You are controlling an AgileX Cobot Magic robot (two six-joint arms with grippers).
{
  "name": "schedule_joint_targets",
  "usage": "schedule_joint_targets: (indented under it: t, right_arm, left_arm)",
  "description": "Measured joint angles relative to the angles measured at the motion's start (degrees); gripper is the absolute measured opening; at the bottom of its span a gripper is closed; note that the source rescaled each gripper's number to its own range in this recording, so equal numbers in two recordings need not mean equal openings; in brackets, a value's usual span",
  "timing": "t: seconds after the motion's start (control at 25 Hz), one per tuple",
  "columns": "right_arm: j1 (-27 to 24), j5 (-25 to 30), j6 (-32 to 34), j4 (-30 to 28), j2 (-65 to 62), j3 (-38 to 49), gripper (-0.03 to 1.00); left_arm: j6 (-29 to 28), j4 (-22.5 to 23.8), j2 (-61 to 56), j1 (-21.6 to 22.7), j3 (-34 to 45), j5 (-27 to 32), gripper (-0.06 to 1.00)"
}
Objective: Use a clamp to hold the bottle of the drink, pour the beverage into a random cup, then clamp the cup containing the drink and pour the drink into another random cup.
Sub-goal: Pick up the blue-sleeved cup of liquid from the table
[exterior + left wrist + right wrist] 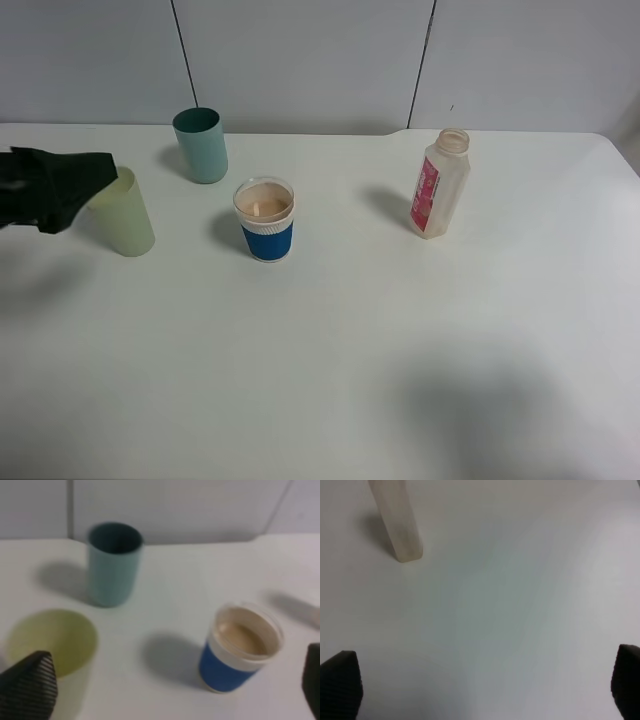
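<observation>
Left gripper (pixel 171 682) is being held wide open, released, with nothing being grasped between its ribbed black fingertips (pixel 29 687). In the left wrist view one fingertip is being shown overlapping the near rim of the yellow-green tumbler (pixel 52 640); whether the two are touching cannot be told through the blur. The blue-sleeved cup (pixel 267 232) is being framed ahead of the open jaws, nearer the other fingertip. It is standing upright near the middle of the tabletop (pixel 400 340), and the pale peach beverage (pixel 264 201) is being carried in it close to the rim. Right gripper (pixel 484 682) is likewise being held fully apart, empty, over bare tabletop and well short of the bottle (pixel 438 185).

Now the views are being compared. From the high camera the bottle is being shown whole: upright, neck open, pink-red label turned toward the cups, well apart to the right of the blue-sleeved cup. In the right wrist view only its pale lower body is being caught. The teal tumbler (pixel 201 145) is being seen behind the other two cups, toward the wall and apart from both. Only a black shape at the left edge is being given by the high camera for the left arm, lapping over the yellow-green tumbler's top, and the right gripper is being left out of that view altogether.
</observation>
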Motion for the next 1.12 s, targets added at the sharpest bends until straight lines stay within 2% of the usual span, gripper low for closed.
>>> schedule_joint_targets:
  t: [0.04, 0.16, 0.24, 0.28, 0.32, 0.48, 0.6, 0.88, 1.0, 1.08, 1.12]
  right_arm:
    - [0.0, 0.0, 0.0, 0.0, 0.0, 0.0, 1.0]
    - [0.0, 0.0, 0.0, 0.0, 0.0, 0.0, 1.0]
    - [0.0, 0.0, 0.0, 0.0, 0.0, 0.0, 1.0]
    - [0.0, 0.0, 0.0, 0.0, 0.0, 0.0, 1.0]
    - [0.0, 0.0, 0.0, 0.0, 0.0, 0.0, 1.0]
    - [0.0, 0.0, 0.0, 0.0, 0.0, 0.0, 1.0]
    - [0.0, 0.0, 0.0, 0.0, 0.0, 0.0, 1.0]
    - [0.0, 0.0, 0.0, 0.0, 0.0, 0.0, 1.0]
    - [0.0, 0.0, 0.0, 0.0, 0.0, 0.0, 1.0]
    - [0.0, 0.0, 0.0, 0.0, 0.0, 0.0, 1.0]
    - [0.0, 0.0, 0.0, 0.0, 0.0, 0.0, 1.0]
  left_arm:
    - [-2.8, 1.2, 2.3, -2.4, 1.5, -3.5, 0.99]
    - [-5.6, 2.9, 6.2, -6.8, 2.7, -9.0, 0.99]
    - [-6.0, 3.2, 7.7, -8.2, 2.9, -10.1, 0.99]
    - [-6.4, 3.3, 10.5, -10.7, 3.0, -13.2, 0.99]
    - [-6.4, 3.3, 10.5, -10.7, 3.0, -13.2, 0.99]
    - [-6.4, 3.1, 17.4, -14.7, 4.1, -21.5, 1.0]
    - [-6.4, 2.7, 21.8, -15.4, 4.6, -26.6, 1.0]
    - [-6.2, 2.3, 37.4, -15.5, 6.6, -43.2, 1.0]
    - [-6.0, 2.3, 38.6, -15.5, 6.7, -44.7, 1.0]
    - [-5.1, 2.3, 42.1, -15.5, 6.7, -48.7, 1.0]
    - [-5.1, 2.3, 42.1, -15.5, 6.7, -48.7, 1.0]
